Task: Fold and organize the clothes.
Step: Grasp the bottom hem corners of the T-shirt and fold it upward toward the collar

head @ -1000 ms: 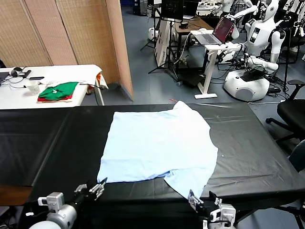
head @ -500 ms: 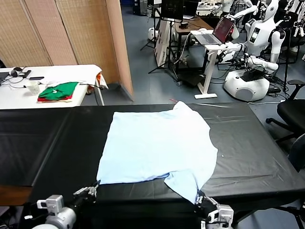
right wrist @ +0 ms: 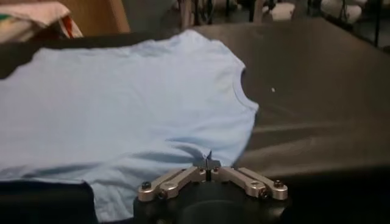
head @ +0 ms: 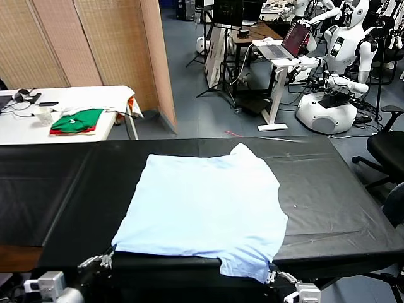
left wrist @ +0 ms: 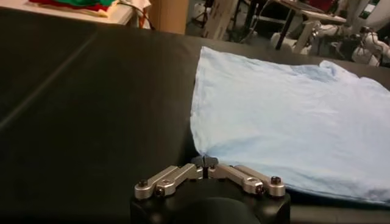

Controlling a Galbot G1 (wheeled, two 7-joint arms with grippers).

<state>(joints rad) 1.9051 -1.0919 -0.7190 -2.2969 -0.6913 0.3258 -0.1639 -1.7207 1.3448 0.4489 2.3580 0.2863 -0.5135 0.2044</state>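
Lying spread flat on the black table [head: 57,189], the pale blue T-shirt [head: 202,202] is the thing we are working on, and we take it as the landmark for everything else. Its near edge reaches the table's front rim, and one near corner droops a little over that rim on our right side. We judge that it lies this way because we are drawing it toward us by two corners, to stretch the cloth smooth and bring it within easy reach for folding. Our left gripper [left wrist: 205,163] sits at the shirt's near left corner, its fingers pressed together, and the left wrist view shows a small tip of cloth pinched between them. Our right gripper [right wrist: 208,163] sits at the near right part of the shirt, close to the round neckline [right wrist: 239,85], fingers likewise pressed together on a small peak of fabric. Holding two separated points keeps the thin cloth taut between them instead of bunching, as we read it. No fold has been made yet, so the task looks to be at its start. Well beyond the shirt's far left corner, on a white side table [head: 101,95], lies a green and red folded pile [head: 77,121], apart from our work.
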